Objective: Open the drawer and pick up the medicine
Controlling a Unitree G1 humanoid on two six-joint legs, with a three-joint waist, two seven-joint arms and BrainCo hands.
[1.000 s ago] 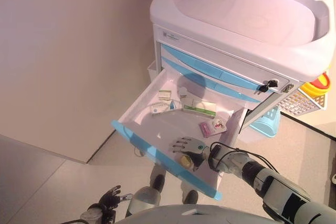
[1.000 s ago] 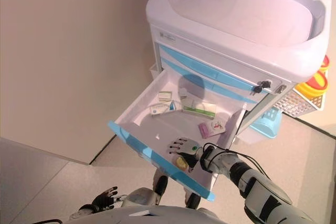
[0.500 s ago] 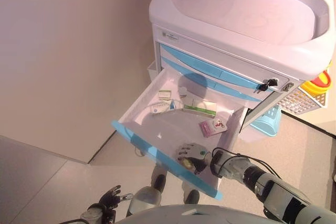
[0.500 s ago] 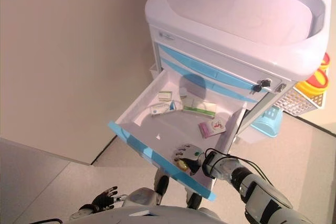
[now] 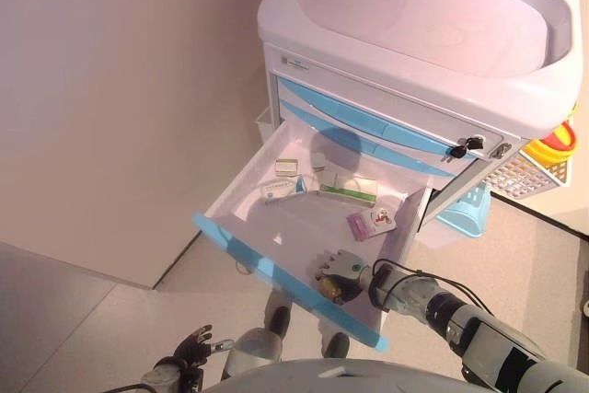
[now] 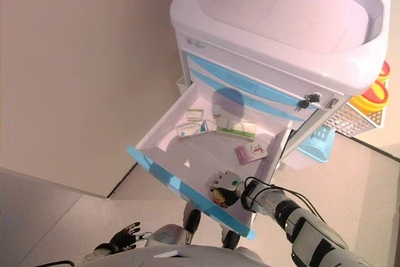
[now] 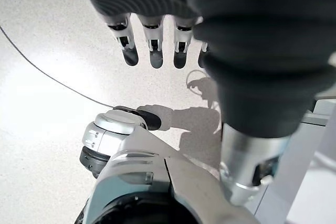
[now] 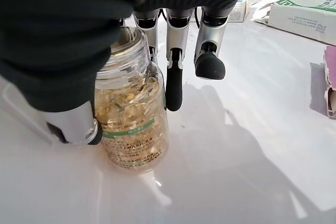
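Right hand (image 8: 105,51) is seen inside the open drawer (image 5: 276,213), at its near right corner, about 5 o'clock of the drawer floor. Its fingers (image 8: 173,85) are curled against one side of a clear capsule bottle (image 8: 134,129) and its thumb (image 8: 73,121) is pressed on the other side, so the bottle is pinched between them. The bottle stands upright on the white drawer floor, which would explain why the hand is brought in from the side rather than from above. In the head views the same bottle shows as a small yellowish spot under the hand (image 5: 339,269), just behind the blue drawer front (image 5: 267,271).

The drawer is pulled fully out from the white medical cart (image 5: 423,52), so the opening step is judged complete and the lifting of the medicine is judged to be in hand.

Two bottles are counted, one of them a small white one at the back. Further back, toward 12 o'clock, about two small white boxes (image 5: 287,167) and one larger green and white box (image 5: 348,190) are seen; a pink packet (image 5: 372,223) lies at about 3 o'clock. The exact box count cannot be told for certain.

Left hand (image 7: 152,40) hangs low beside the body over the floor, fingers loosely straight, holding nothing.
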